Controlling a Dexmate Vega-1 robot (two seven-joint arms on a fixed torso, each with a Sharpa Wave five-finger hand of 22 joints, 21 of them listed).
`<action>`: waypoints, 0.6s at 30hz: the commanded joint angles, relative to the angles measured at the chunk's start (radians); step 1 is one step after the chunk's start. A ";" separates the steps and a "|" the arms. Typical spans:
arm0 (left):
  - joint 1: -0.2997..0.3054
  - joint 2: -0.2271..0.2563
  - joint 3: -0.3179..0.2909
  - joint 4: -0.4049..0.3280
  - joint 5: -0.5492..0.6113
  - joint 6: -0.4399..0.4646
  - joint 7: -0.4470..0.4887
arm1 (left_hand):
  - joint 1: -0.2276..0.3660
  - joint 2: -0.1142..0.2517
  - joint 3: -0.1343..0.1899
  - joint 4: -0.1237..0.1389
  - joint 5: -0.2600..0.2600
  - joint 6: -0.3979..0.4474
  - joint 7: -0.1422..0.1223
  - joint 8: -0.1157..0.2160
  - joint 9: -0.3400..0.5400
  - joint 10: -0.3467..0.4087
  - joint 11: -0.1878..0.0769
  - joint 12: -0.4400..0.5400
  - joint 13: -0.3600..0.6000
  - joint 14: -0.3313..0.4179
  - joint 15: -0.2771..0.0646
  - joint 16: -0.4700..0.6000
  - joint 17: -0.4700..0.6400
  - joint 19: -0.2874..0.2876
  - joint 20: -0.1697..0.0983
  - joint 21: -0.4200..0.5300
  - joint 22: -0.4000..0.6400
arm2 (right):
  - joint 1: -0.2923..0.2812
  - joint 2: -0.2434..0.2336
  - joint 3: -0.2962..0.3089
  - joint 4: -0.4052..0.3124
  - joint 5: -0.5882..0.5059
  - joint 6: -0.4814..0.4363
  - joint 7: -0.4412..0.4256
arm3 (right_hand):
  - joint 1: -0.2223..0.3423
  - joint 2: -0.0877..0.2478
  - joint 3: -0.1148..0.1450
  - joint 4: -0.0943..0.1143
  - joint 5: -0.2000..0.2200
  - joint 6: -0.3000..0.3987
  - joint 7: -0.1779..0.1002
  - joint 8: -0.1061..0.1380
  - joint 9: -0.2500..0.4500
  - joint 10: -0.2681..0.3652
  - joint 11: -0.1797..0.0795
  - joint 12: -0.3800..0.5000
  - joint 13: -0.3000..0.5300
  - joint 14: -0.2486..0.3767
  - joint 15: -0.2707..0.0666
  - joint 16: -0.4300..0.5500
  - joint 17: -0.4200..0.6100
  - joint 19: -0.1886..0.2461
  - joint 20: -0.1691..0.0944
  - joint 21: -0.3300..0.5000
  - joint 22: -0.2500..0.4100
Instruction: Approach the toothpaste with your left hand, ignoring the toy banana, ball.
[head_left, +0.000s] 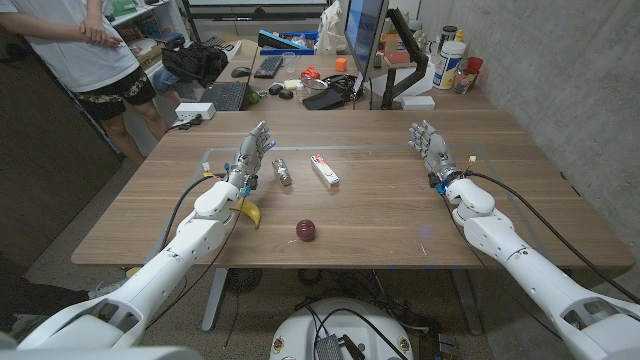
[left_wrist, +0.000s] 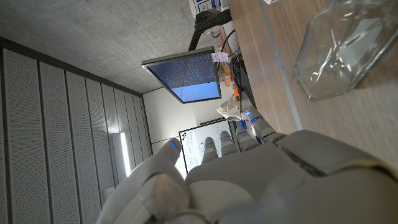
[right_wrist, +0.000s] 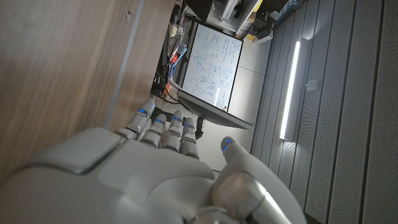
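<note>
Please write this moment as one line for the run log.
left hand: open, left of toothpaste, not touching | right hand: open, idle | toy banana, ball: untouched

Lab or office workspace. Wooden table backed by a cluttered desk: monitor, keyboard, laptop, bottles. Bare concrete wall; whiteboard with writing (illegible). Person standing behind.

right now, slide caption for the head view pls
Left robot hand open beside the toothpaste, toy banana and ball ignored.
</note>
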 joint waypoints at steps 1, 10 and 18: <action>-0.004 -0.002 0.004 0.000 0.026 0.000 0.018 | 0.008 0.041 0.007 0.000 0.004 -0.004 -0.014 0.006 0.005 -0.001 -0.008 0.006 0.002 -0.012 -0.068 0.006 0.005 -0.006 -0.076 0.004 0.002 | -0.014 0.057 0.073 0.012 -0.063 -0.030 0.046 | -0.001 0.060 0.006 0.000 0.004 0.010 0.000 0.006 0.001 0.005 0.001 0.005 0.003 0.007 0.001 0.005 0.003 -0.005 -0.060 0.006 0.004; -0.007 0.011 0.009 -0.032 0.086 -0.009 0.068 | 0.008 0.037 0.012 -0.004 0.005 0.013 -0.033 0.012 0.006 0.008 -0.010 0.009 0.002 -0.004 -0.061 0.009 0.004 -0.005 -0.038 0.002 0.002 | -0.021 0.094 0.122 0.016 -0.109 -0.043 0.082 | -0.001 0.059 0.006 0.000 0.004 0.011 0.000 0.006 0.001 0.005 0.000 0.005 0.003 0.007 0.001 0.005 0.003 -0.004 -0.060 0.004 0.005; -0.013 0.015 0.011 -0.045 0.101 -0.005 0.077 | 0.010 0.035 0.015 -0.006 0.005 0.016 -0.034 0.013 0.006 0.008 -0.010 0.009 0.002 -0.003 -0.059 0.009 0.004 -0.002 -0.032 0.001 0.002 | -0.023 0.122 0.152 0.021 -0.137 -0.045 0.105 | -0.001 0.059 0.006 0.000 0.004 0.011 0.001 0.006 0.001 0.006 0.001 0.006 0.003 0.008 0.000 0.005 0.003 -0.003 -0.060 0.002 0.005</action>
